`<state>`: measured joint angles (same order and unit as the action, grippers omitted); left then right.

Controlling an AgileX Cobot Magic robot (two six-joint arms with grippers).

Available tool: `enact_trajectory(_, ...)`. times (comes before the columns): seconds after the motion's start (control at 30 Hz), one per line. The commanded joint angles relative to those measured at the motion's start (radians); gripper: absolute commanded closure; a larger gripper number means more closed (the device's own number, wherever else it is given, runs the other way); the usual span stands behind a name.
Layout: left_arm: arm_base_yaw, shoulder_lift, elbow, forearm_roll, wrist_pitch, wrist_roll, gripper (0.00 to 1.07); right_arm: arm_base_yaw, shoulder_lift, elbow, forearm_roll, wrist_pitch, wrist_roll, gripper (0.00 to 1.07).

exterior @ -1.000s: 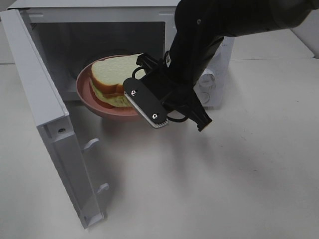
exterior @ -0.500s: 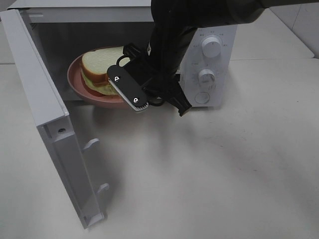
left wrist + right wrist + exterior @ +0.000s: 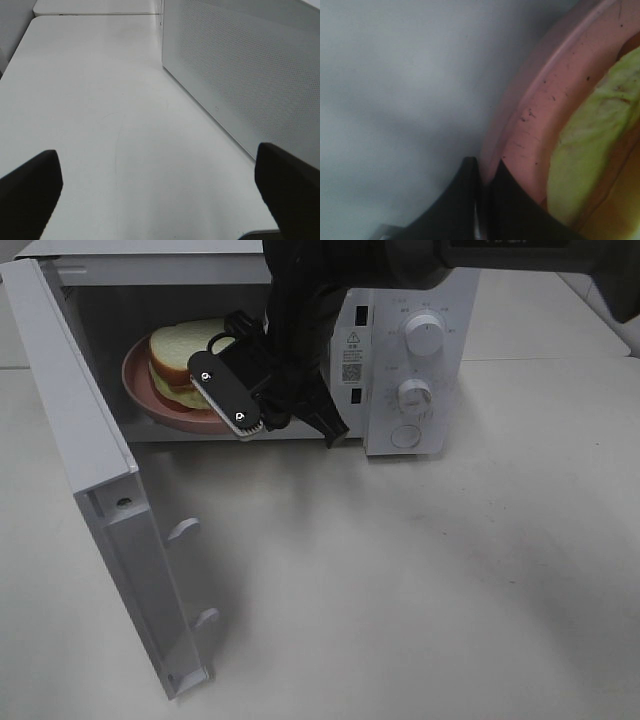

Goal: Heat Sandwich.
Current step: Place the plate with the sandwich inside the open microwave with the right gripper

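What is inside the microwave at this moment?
A pink plate with the sandwich on it, gripped at its rim by the right hand. That hand and arm cover the plate's right side.

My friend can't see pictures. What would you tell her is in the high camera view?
A black robot hand grips the rim of a pink plate carrying a sandwich, just inside a white microwave whose door stands open on the left. The microwave sits on a pale table.

The sandwich (image 3: 176,348) lies on the plate (image 3: 136,392), in the microwave (image 3: 385,300). Its door (image 3: 88,465) stands open on the left, its knobs (image 3: 423,337) on the right.
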<state>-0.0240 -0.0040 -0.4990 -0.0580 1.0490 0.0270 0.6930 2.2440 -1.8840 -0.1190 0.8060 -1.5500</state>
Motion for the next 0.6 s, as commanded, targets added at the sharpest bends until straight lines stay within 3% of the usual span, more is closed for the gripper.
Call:
enact_trajectory(0.03, 0.002, -0.025, 0.003, -0.002, -0.014, 0.001, 0.03, -0.001, 0.032, -0.066, -0.008, 0.01, 0.016, 1.05)
enact_trajectory(0.6, 0.002, -0.025, 0.003, -0.002, -0.014, 0.001, 0.03, -0.012, 0.21, -0.365, -0.052, 0.086, 0.073, 1.05)
